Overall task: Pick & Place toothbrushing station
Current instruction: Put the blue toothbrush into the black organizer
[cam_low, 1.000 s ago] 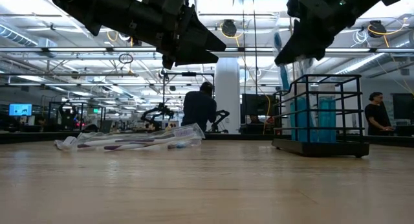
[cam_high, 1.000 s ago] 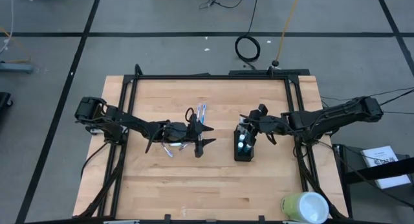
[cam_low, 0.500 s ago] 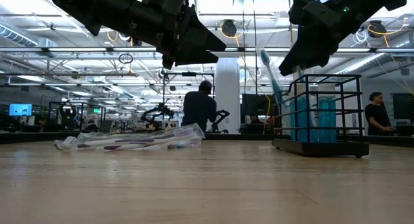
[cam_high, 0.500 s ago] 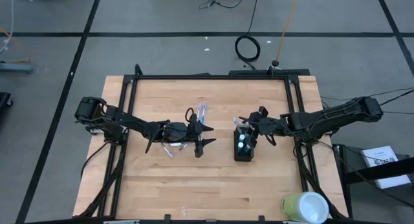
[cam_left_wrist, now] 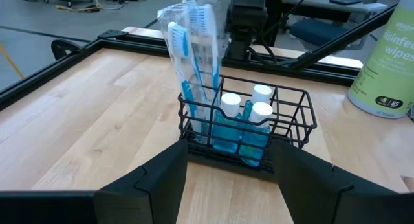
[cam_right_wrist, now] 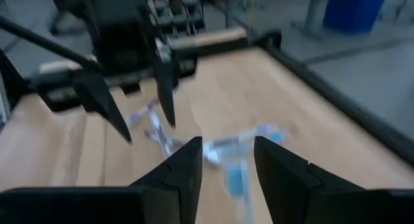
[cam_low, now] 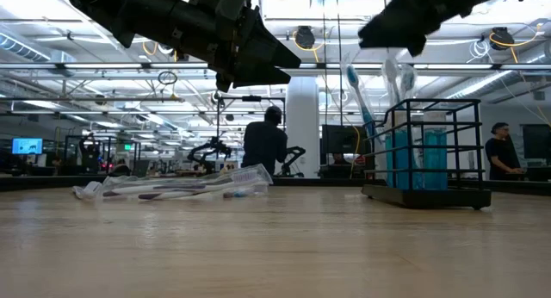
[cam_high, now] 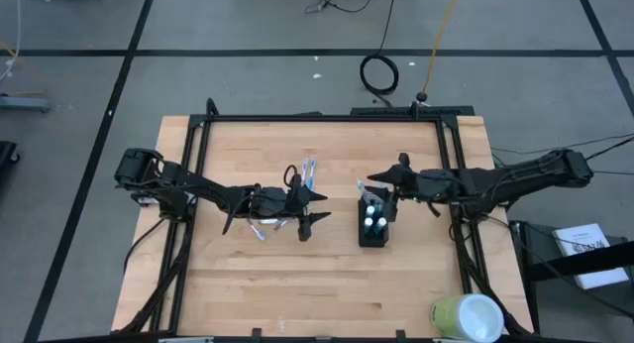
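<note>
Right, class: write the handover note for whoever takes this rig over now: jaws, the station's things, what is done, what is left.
Left gripper: jaws open, empty, above the wrapped blue-and-white toothbrushes lying mid-table.
Right gripper: jaws open, empty, raised beside the small black wire-mesh holder.
Done: holder carries three white-capped blue tubes and packaged toothbrushes standing in it.
Left: the loose packets on the table go into the holder.
Yellow-green wipes cylinder sits at the table's near right corner.

R fingers [cam_right_wrist: 223, 169] apart, toothbrushes [cam_right_wrist: 239, 149] beyond.
</note>
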Robot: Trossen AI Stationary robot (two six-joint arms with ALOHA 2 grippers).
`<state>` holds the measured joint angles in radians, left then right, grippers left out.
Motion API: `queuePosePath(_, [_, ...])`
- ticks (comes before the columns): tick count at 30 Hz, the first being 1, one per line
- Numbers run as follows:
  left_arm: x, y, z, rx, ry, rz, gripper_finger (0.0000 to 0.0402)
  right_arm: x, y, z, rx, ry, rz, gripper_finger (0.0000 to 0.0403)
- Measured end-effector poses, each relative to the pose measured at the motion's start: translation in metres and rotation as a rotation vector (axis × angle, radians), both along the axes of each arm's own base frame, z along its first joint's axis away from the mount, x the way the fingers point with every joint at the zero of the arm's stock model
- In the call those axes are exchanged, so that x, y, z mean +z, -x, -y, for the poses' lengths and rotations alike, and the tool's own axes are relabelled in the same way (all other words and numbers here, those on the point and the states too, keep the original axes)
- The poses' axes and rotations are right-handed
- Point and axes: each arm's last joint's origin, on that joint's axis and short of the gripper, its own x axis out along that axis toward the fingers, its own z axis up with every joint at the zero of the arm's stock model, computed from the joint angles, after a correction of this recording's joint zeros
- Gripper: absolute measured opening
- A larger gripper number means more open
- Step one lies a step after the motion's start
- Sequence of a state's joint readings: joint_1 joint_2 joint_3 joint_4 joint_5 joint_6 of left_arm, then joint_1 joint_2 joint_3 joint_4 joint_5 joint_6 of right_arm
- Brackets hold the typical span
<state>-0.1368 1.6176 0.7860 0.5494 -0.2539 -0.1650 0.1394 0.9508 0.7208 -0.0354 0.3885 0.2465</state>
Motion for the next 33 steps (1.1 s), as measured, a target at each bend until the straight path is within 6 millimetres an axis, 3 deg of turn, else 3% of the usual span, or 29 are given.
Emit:
queuePosePath(7, [0.000,0.000,0.000,0.000,0.000,0.000,0.0230,0.019,-0.002,-0.001,0.062,0.152,0.144,0.0131])
queuePosePath(13, [-0.003,0.001,-0.001,0.051,0.006,-0.023,0.0230,0.027,-0.004,-0.006,0.250,0.165,0.228,0.0130])
queuePosePath(18, [-0.019,0.008,-0.023,0.332,0.079,-0.156,0.0230,0.022,-0.008,-0.010,0.311,0.138,0.214,0.0130])
queuePosePath(23, [-0.033,0.017,-0.052,0.471,0.276,-0.279,0.0230,0.017,-0.018,-0.016,0.330,0.143,0.211,0.0130])
queuePosePath(28, [-0.033,0.017,-0.065,0.463,0.342,-0.274,0.0230,0.012,-0.026,-0.019,0.342,0.169,0.208,0.0130])
queuePosePath(33, [-0.030,0.015,-0.068,0.440,0.296,-0.254,0.0230,0.012,-0.029,-0.019,0.345,0.192,0.222,0.0130])
